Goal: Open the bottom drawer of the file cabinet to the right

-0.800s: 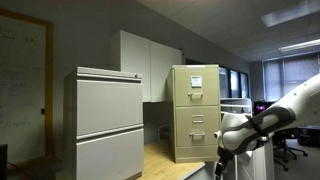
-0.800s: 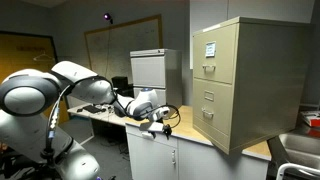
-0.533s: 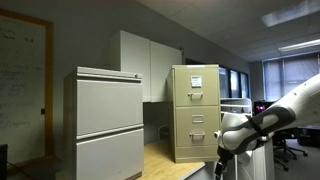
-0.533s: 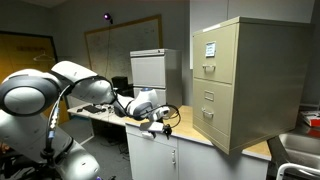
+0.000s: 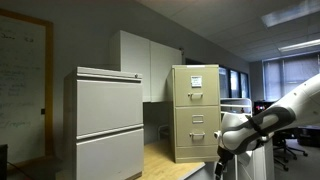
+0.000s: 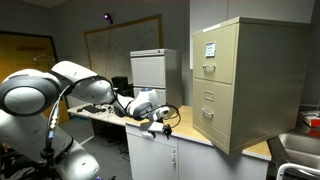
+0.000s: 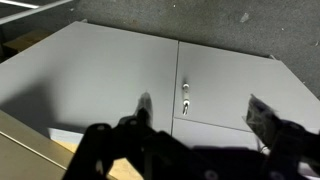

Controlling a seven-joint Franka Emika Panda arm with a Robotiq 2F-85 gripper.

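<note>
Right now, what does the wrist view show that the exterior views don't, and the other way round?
Only the wrist view: a close look at two grey cupboard doors with a small handle at their seam. Only the exterior views: the file cabinet with its drawers shut, including the bottom drawer, and the wider light-grey cabinet. Both: the gripper, jaws open, apart from the file cabinet.

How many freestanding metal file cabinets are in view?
2. The tall narrow tan metal file cabinet stands near the white wall cupboards; the wider light-grey metal cabinet stands apart from it. Others may be out of frame.
</note>
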